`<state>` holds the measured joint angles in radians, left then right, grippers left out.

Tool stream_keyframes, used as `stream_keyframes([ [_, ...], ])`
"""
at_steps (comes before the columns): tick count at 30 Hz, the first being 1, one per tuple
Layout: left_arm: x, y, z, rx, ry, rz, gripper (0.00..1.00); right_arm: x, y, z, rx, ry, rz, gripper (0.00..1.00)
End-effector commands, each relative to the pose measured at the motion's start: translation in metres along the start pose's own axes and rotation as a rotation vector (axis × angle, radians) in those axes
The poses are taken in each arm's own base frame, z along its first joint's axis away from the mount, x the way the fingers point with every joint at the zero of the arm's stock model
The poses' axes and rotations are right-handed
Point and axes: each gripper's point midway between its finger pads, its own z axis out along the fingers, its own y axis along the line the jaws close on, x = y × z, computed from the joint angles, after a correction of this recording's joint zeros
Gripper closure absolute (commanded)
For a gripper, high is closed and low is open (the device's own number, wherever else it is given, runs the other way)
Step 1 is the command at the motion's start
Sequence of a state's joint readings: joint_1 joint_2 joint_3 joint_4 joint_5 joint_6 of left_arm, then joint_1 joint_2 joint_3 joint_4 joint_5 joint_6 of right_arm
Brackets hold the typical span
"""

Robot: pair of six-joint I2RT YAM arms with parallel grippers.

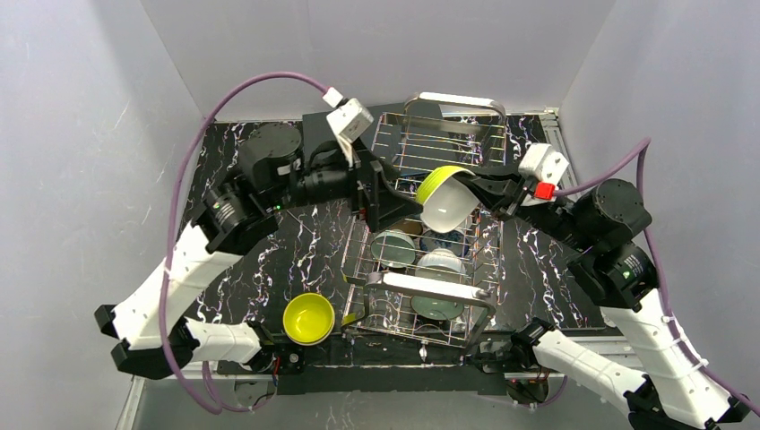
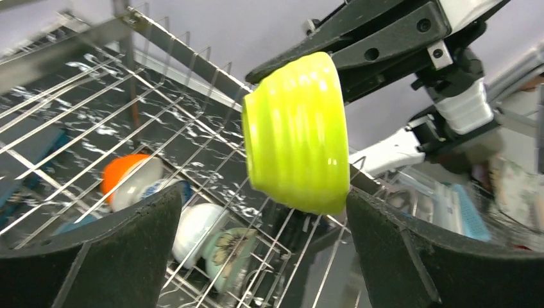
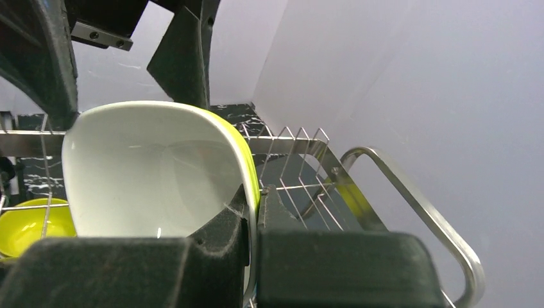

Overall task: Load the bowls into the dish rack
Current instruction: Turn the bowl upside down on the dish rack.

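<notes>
Lime squarish bowl [image 1: 448,202]: hanging tilted above the dish rack [image 1: 430,287].
Right gripper [image 1: 479,188]: pinching the bowl's rim.
Left gripper [image 1: 399,195]: standing spread wide, flanking the bowl.

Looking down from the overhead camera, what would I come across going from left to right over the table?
Lime-yellow round bowl → left tool, open → lime squarish bowl, held above the dish rack → right tool, shut on that bowl's rim.
</notes>
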<state>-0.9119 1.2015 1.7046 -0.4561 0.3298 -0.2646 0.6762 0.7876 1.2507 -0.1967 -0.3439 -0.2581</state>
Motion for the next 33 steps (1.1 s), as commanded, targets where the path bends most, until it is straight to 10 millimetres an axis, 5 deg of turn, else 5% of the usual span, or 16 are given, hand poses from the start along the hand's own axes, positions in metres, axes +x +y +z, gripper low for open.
stream_keyframes([
  [1, -0.01, -0.037, 0.008, 0.213, 0.033, -0.13, 0.02, -0.029, -0.002, 0.003, -0.013, -0.107, -0.056, 0.99],
  [7, -0.012, -0.043, 0.021, 0.266, 0.062, -0.177, 0.02, -0.029, 0.0, 0.006, -0.031, -0.114, -0.063, 0.99],
  [13, 0.001, -0.034, 0.035, 0.233, 0.134, -0.213, 0.14, -0.028, -0.001, 0.008, -0.025, -0.116, -0.061, 0.99],
  [24, 0.003, -0.015, 0.032, 0.123, 0.135, -0.16, 0.86, -0.024, -0.01, 0.008, 0.029, -0.101, -0.024, 0.98],
  [27, 0.003, -0.006, 0.033, 0.074, 0.121, -0.136, 1.0, -0.024, -0.01, 0.007, 0.036, -0.103, -0.017, 0.65],
  [29, 0.001, 0.002, 0.033, 0.031, 0.106, -0.113, 1.0, -0.025, -0.009, 0.005, 0.038, -0.112, -0.013, 0.35],
  [33, -0.002, 0.021, 0.035, -0.051, 0.068, -0.044, 1.0, -0.032, -0.01, -0.001, 0.056, -0.141, -0.012, 0.15],
])
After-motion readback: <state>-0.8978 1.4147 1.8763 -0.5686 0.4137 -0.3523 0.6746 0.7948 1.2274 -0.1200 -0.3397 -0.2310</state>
